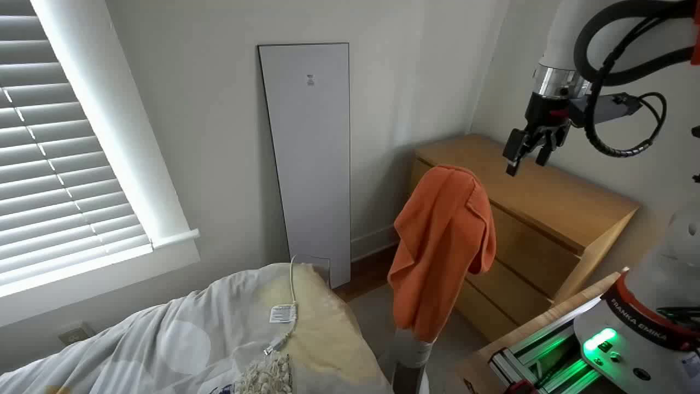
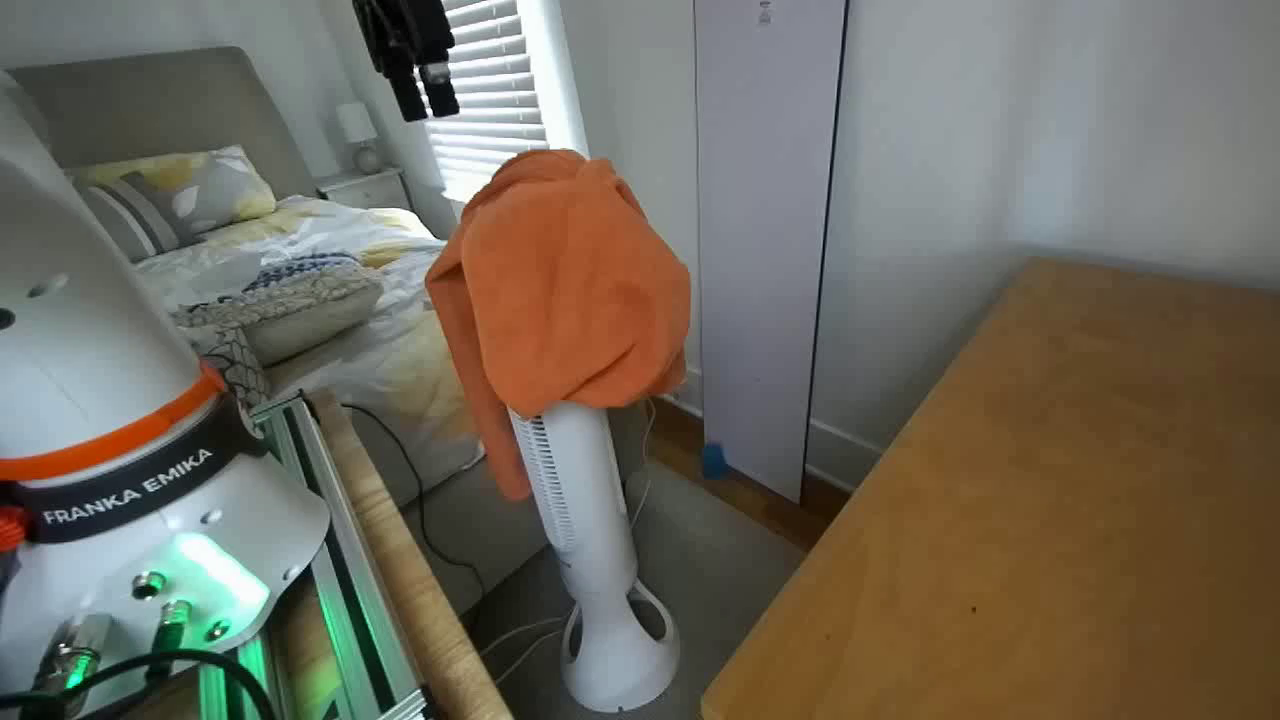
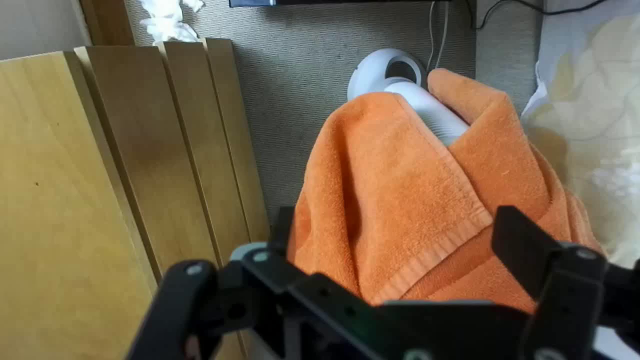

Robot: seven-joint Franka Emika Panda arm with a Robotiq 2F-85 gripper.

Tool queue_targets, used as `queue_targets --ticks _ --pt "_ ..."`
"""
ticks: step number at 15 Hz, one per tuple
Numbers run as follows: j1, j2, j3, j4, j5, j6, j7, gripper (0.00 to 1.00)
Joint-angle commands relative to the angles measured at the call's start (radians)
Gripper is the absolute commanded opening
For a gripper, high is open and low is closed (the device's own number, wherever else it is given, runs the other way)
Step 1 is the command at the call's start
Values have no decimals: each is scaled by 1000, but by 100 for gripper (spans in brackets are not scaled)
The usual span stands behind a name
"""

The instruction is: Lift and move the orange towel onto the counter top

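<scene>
The orange towel (image 1: 443, 241) hangs limp over the top of a white tower fan. It also shows draped there in an exterior view (image 2: 580, 290) and in the wrist view (image 3: 400, 185). The counter top is the light tan dresser top (image 1: 547, 189), beside the towel. It lies at the right in an exterior view (image 2: 1080, 480) and at the left in the wrist view (image 3: 50, 175). My gripper (image 1: 526, 161) is open and empty, pointing down. It is higher than the towel in an exterior view (image 2: 430, 105). In the wrist view its fingers (image 3: 397, 232) are wide apart, with the towel beyond them.
The fan (image 2: 570, 500) stands upright on the floor between the dresser, the bed (image 1: 219, 328) and the robot's wooden table (image 2: 400, 560). A white panel (image 1: 311, 137) leans on the wall behind. Cables (image 2: 535, 640) run by the fan's base.
</scene>
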Motion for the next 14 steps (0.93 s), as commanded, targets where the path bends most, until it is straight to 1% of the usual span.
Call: queue_targets --ticks 1,11,12,13,14 --pt "4 1 -4 -4 -3 -2 2 100" --pt "4 8 -4 -13 -4 -2 2 100" --pt "27 36 -16 -4 6 25 -45 100" --pt "30 71 -6 11 -10 48 -65 100" --pt "46 112 -10 25 9 82 -90 100"
